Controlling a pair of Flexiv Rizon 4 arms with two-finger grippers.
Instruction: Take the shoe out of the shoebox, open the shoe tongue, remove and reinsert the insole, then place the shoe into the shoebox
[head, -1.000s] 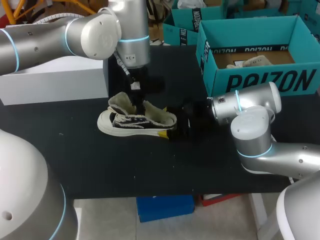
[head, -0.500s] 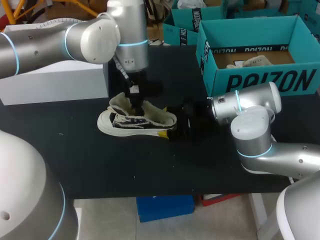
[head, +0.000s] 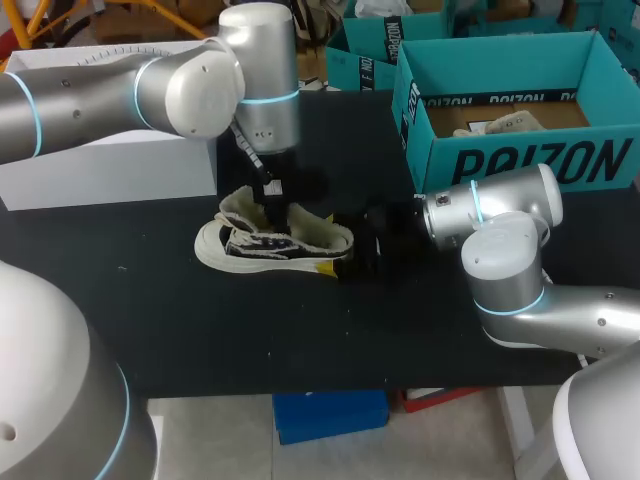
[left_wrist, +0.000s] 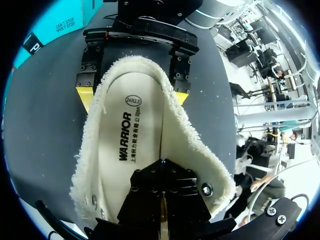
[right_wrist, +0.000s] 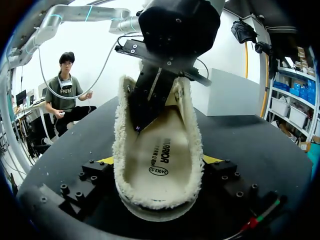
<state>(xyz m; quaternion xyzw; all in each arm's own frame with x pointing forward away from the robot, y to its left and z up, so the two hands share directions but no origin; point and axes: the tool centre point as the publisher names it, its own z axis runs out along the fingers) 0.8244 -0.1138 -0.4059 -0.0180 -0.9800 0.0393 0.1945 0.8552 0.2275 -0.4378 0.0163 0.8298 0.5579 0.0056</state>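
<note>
Both left tool (left_wrist: 162, 200) and right tool (right_wrist: 160, 160) crowd the shoe (head: 252, 242), shoebox (head: 530, 160) apart.

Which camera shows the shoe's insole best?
The left wrist view: it looks straight down into the shoe onto the insole, though the left hand hides the toe end. The right wrist view shows it slanted from the heel. The head view barely shows it.

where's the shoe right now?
Head view: the shoe sits on the black table left of centre, outside the teal shoebox, its heel clamped in the right gripper and the left gripper down in its opening.
</note>
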